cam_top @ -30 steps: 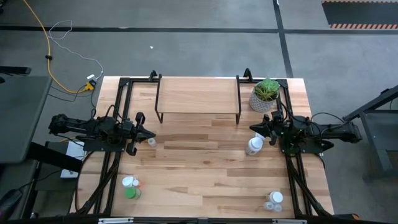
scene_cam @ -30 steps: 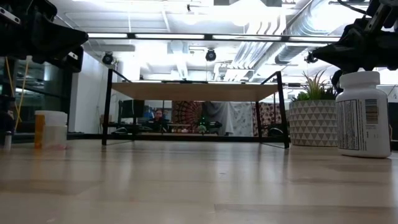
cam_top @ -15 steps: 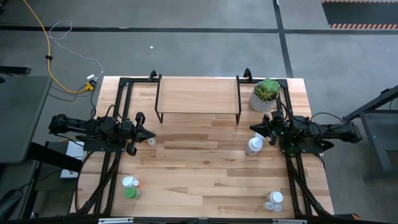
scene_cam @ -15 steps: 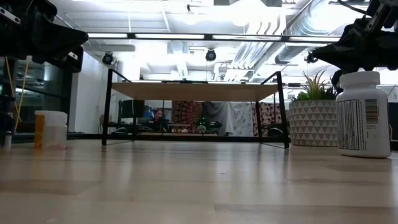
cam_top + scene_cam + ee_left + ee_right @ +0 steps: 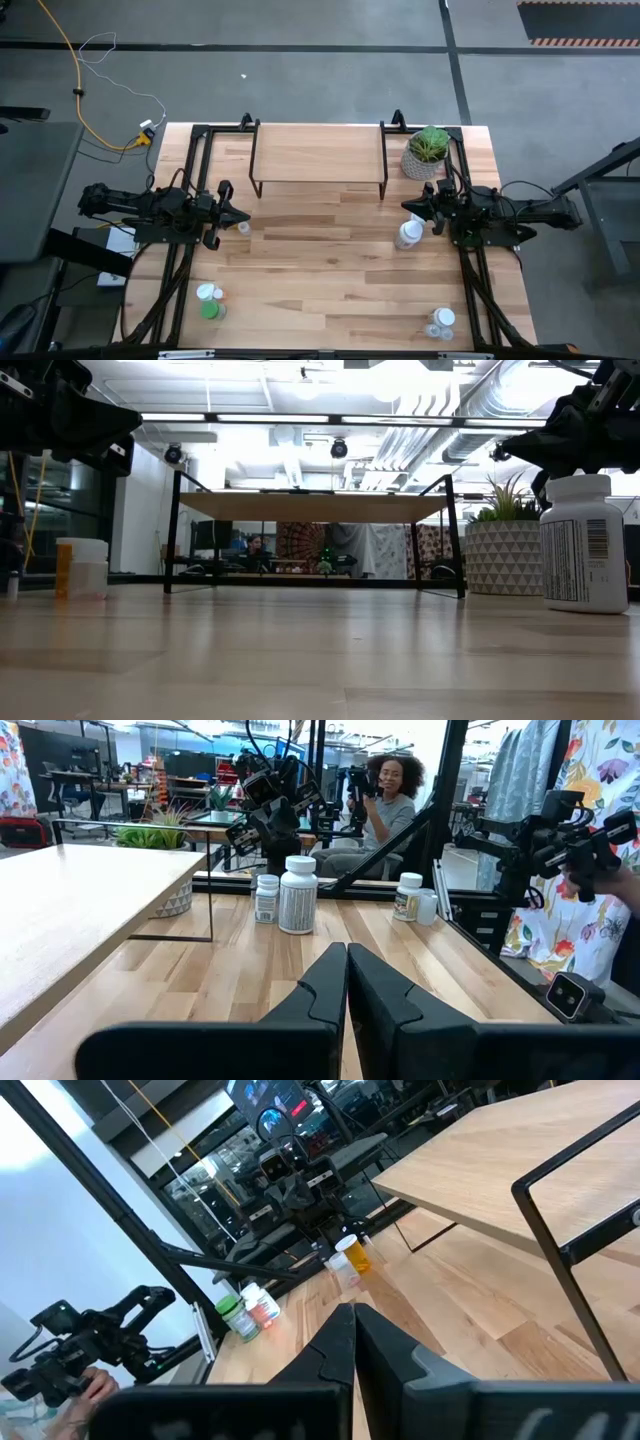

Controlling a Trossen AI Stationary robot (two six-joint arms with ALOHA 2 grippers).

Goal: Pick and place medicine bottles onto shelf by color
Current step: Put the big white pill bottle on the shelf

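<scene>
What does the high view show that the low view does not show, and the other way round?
Only the high view shows the green pill bottle near the table's front left corner, the clear bottles at the front right, and the shut left gripper and right gripper from above. Only the low view shows the room under the shelf. Both show the light wooden shelf on black legs, the large white pill bottle and the potted green plant.

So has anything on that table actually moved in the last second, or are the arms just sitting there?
Nothing visibly changed. The left gripper and the right gripper both stay shut and empty at the table's sides, the shelf is bare as before, and the medicine bottles, like the white one by the right gripper and the green one near the front left corner, stand where they stood.
</scene>
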